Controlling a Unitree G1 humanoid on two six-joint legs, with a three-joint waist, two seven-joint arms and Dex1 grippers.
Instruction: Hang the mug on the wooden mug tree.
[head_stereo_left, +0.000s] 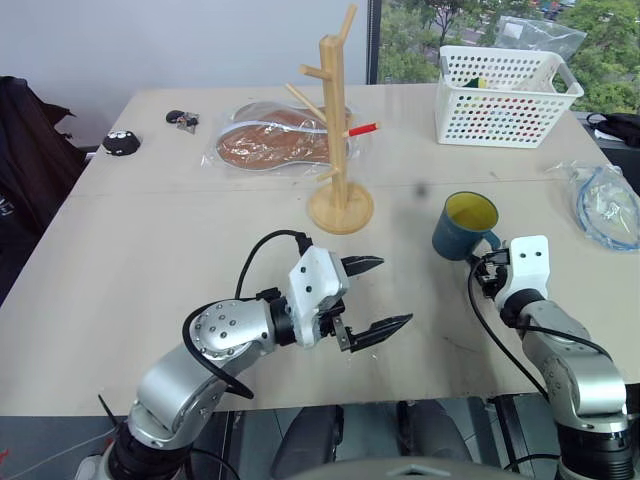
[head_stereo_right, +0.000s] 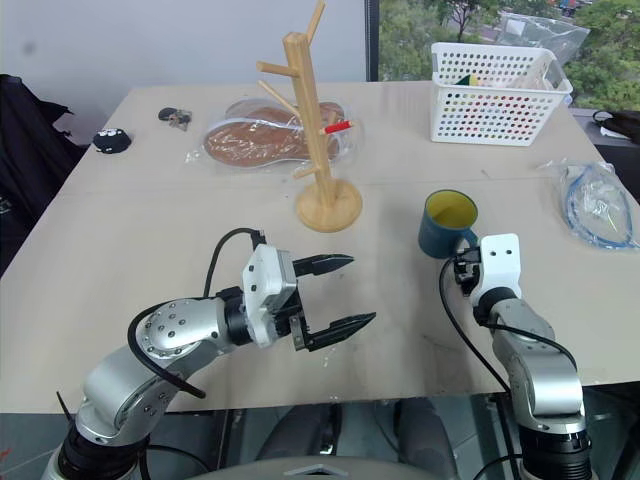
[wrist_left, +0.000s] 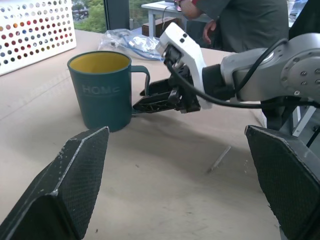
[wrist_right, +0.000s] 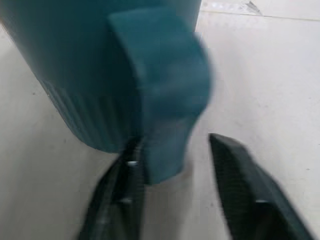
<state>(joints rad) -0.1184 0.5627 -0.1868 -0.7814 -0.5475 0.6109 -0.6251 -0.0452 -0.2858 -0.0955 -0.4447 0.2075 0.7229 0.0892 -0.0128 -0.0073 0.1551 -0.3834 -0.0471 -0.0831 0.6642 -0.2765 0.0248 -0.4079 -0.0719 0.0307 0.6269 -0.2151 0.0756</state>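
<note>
The mug (head_stereo_left: 465, 226) stands upright on the table (head_stereo_left: 150, 250), its yellow inside showing and its handle (wrist_left: 142, 80) turned toward the robot's right side. It sits well apart from the mug tree (head_stereo_left: 338, 130), which stands nearer the table's middle with all its pegs bare but one, which has red on it.

The right gripper (wrist_left: 150, 99) lies low and nearly level at the handle. In the right wrist view the handle sits between the two jaws, one against it and the other with a gap showing beside it. The jaws are therefore narrowed around the handle, but whether they are fully clamped cannot be told.

The left gripper (head_stereo_left: 378, 298) hangs over the near table with its jaws wide apart and nothing between them.

Beyond these, a white basket (head_stereo_left: 505, 95) stands at the far right corner, a plastic-wrapped flat item (head_stereo_left: 265, 145) lies behind the tree, and a clear bag (head_stereo_left: 610, 205) lies at the right edge.

Judgement: the step in hand is securing the handle. To do it well, both jaws should bear squarely on the handle's sides, low on the loop, before any lift. A one-sided contact would likely let the mug swing or twist. The upper loop should remain free to pass over a peg.
</note>
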